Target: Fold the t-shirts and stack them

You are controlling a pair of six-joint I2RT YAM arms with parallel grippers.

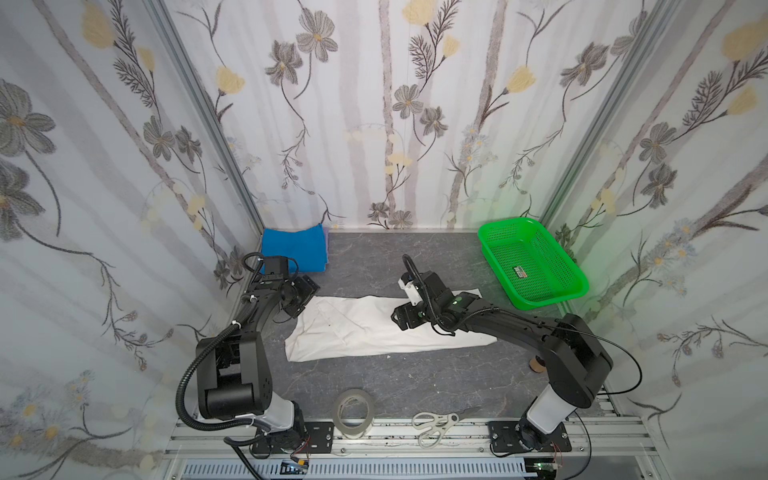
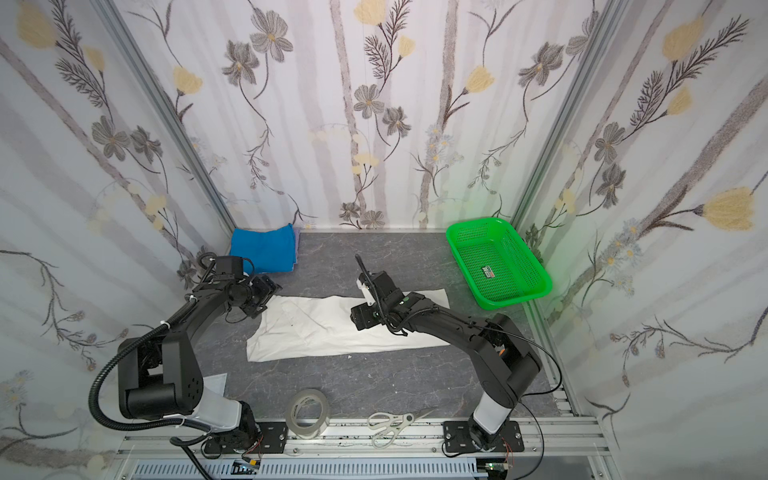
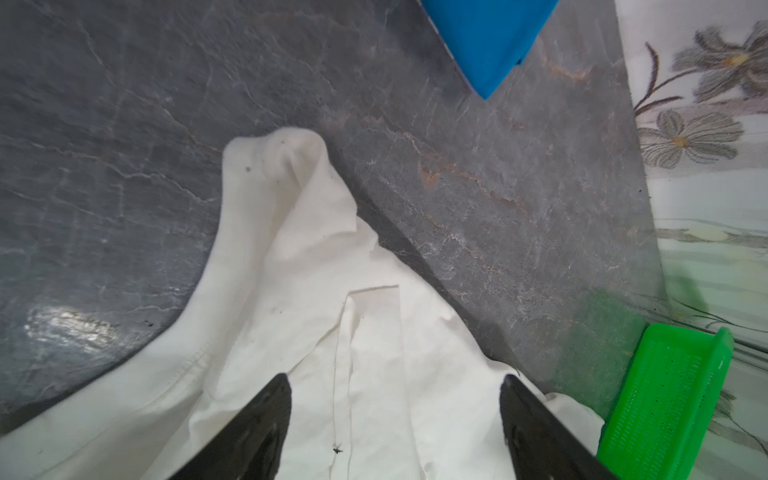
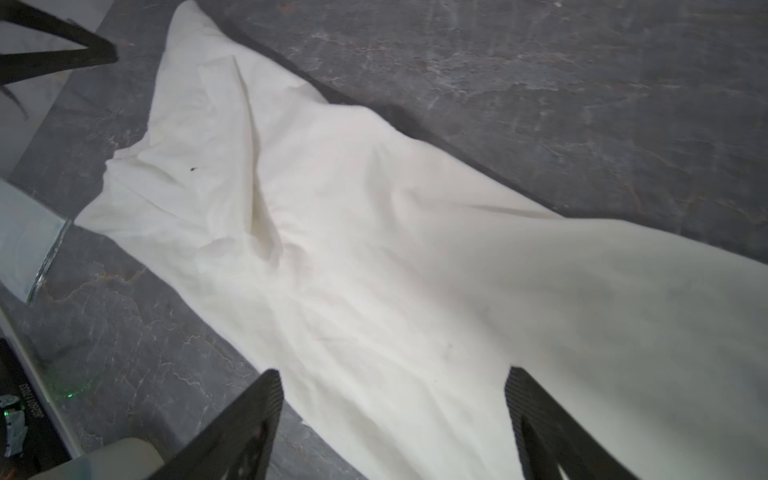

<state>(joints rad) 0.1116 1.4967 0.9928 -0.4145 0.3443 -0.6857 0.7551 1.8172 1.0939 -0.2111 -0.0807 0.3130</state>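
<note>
A white t-shirt (image 1: 357, 332) (image 2: 320, 332) lies across the middle of the table, folded into a long strip. Its left end bunches up into a raised fold (image 3: 291, 166). My left gripper (image 1: 305, 297) (image 3: 395, 378) hangs open over that left end, jaws wide apart with only loose cloth below them. My right gripper (image 1: 400, 318) (image 4: 394, 372) is open too, hovering above the strip (image 4: 374, 249) right of its middle and pointing left along it. A bright blue folded t-shirt (image 1: 293, 249) (image 2: 264, 249) (image 3: 490, 37) rests in the back left corner.
A green mesh basket (image 1: 536, 266) (image 3: 665, 407) stands at the back right, against the wall. A tape roll (image 1: 353, 411) and white scissors (image 1: 434, 422) lie at the front edge. Flowered walls close in on three sides.
</note>
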